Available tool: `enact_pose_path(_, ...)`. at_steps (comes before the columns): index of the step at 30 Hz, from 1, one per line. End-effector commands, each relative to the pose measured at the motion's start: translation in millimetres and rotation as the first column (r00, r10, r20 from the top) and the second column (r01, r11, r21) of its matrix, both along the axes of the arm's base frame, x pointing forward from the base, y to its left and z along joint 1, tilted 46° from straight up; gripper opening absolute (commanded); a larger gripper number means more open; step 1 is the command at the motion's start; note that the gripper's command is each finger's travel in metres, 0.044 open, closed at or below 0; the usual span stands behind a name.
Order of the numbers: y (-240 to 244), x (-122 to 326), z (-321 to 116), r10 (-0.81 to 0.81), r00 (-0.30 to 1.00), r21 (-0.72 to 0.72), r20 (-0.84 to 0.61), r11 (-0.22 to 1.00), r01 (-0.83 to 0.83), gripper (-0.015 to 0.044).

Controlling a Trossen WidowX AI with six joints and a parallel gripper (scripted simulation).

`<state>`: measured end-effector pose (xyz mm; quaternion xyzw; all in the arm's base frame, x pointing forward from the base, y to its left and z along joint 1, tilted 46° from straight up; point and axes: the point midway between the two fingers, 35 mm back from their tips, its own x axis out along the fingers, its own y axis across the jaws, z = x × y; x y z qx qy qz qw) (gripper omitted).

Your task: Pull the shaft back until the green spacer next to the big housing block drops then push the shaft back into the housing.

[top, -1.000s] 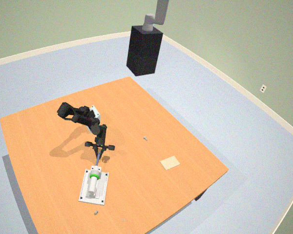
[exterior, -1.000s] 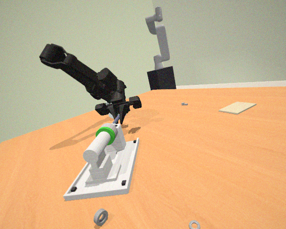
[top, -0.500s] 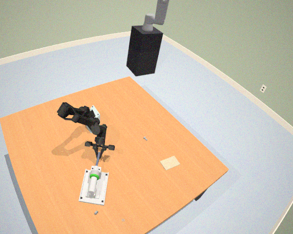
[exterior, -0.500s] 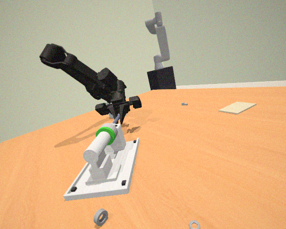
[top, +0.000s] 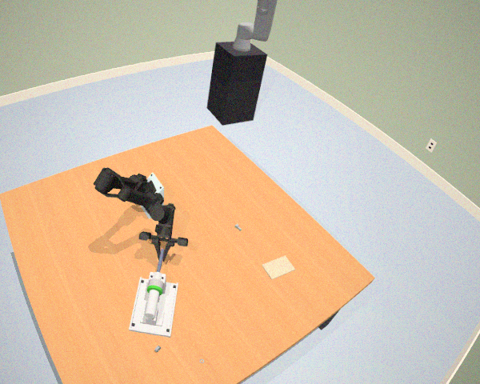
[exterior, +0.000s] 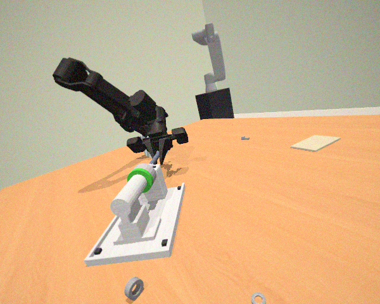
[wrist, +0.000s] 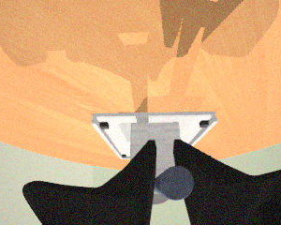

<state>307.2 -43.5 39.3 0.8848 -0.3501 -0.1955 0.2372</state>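
Pale green walls (top: 87, 41) (exterior: 298, 59) and a speckled blue floor (top: 314, 144) surround a wood-grained tabletop (top: 215, 178) (exterior: 265, 202) (wrist: 47, 94). Items are listed left to right, as seen from the top view.

Black arm (top: 153, 206) (exterior: 118, 101): stands at the left side of the tabletop, elbow raised, with its forward end directed at the fixture.

White fixture plate (top: 173, 306) (exterior: 175, 225) (wrist: 208, 117): lies flat, with dark fasteners at its corners. It carries an upright block (top: 156, 276) (exterior: 159, 186) at the claw side and a horizontal white cylinder (top: 151, 303) (exterior: 129, 194) on a stepped support.

Green spacer (top: 154, 290) (exterior: 147, 182): fitted around the assembly, between the exposed length of the white cylinder and the upright block; it has not dropped to the tabletop.

Thick grey ring (top: 157, 349) (exterior: 128, 288): stands on edge near the plate.

Claw (top: 162, 258) (exterior: 158, 162) (wrist: 163, 145): clenched on the blue shaft (top: 160, 264) (exterior: 154, 158) (wrist: 178, 183), which runs from the fingers to the upright block.

Thin grey ring (top: 200, 361) (exterior: 253, 298): lies flat.

Black pedestal (top: 236, 86) (exterior: 216, 104): stands beyond the tabletop, supporting a grey arm (top: 265, 20) (exterior: 216, 59).

Small grey part (top: 238, 227) (exterior: 244, 138): rests apart from the fixture.

Cream rectangular sheet (top: 278, 266) (exterior: 315, 142): lies flat farther right.

Wall outlet (top: 430, 145): mounted at far right.
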Motion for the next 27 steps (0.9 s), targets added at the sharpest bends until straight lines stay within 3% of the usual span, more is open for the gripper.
enact_pose_path(1, 0.3, -2.1, -0.9, -0.001, 1.000, 0.001, -0.001, 1.000, 0.001, 0.0000)
enact_pose_path(27, 1.0, -4.2, -2.1, -0.001, 1.000, 0.001, -0.001, 1.000, 0.001, 0.0000)
